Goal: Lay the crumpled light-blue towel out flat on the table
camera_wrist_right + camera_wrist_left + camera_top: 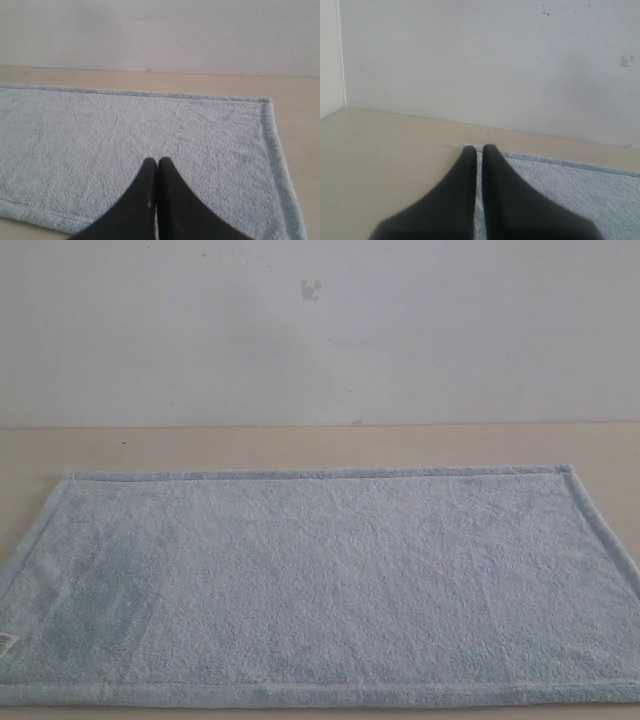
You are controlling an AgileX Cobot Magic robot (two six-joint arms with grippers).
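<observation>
while the left fingers and right fingers sit closed and empty, the spreading looks finished.
the left pair hangs by one corner of the towel, the right pair over its pile; it lies flat on the table, hems straight. next, i judge, only a retreat clear of the cloth.

The towel is fluffy terry cloth with a smoother hemmed border. The table looks like matt pale wood. Both grippers' fingers are dull black.
</observation>
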